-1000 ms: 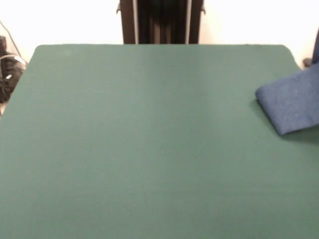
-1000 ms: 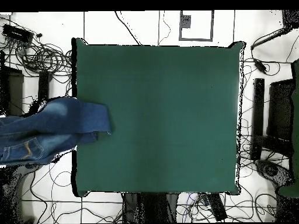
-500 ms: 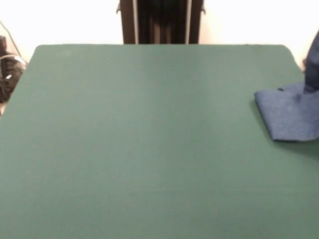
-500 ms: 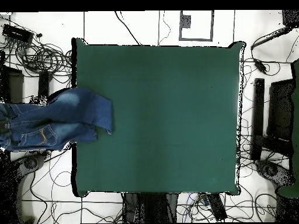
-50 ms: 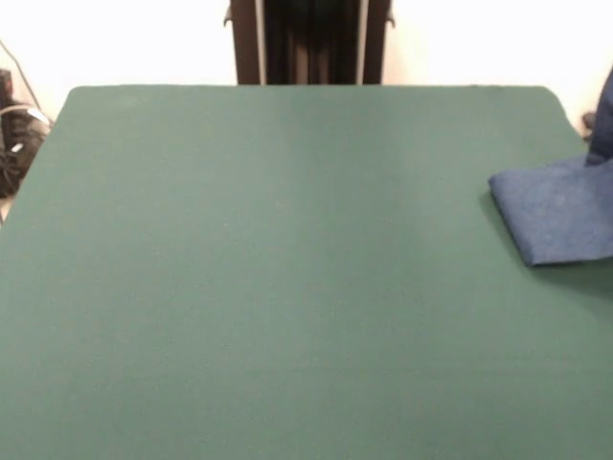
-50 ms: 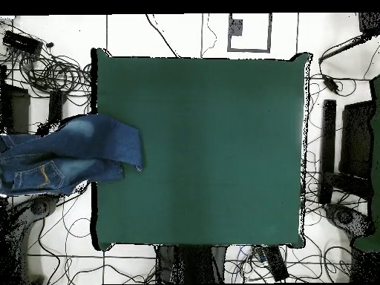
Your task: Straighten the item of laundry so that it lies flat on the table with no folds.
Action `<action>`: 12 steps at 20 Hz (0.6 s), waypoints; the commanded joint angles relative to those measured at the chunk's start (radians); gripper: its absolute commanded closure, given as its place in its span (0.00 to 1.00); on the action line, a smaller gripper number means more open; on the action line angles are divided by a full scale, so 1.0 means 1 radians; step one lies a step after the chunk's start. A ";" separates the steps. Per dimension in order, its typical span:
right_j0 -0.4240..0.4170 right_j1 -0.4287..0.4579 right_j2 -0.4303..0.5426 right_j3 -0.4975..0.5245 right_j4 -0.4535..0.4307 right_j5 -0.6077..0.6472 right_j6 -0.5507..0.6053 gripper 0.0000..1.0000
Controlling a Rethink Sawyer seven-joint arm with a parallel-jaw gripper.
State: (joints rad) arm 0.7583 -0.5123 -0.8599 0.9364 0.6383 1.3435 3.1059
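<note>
Lighting is bright and even, the pale surround beyond the desk (image 5: 287,287) washed out to near white at 12 o'clock in the front view, the green top glare-free and slightly soft, with a faint shadow beneath the jeans (image 5: 556,216) at 3 o'clock.

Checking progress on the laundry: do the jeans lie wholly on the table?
No, only the leg ends of the jeans rest on the table; the rest hangs past its edge.
</note>
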 commanded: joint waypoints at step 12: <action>-0.064 -0.141 0.229 0.432 -0.169 -0.205 -0.207 1.00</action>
State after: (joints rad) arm 0.7405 -0.6087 -0.7765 1.1274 0.5529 1.2462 3.1057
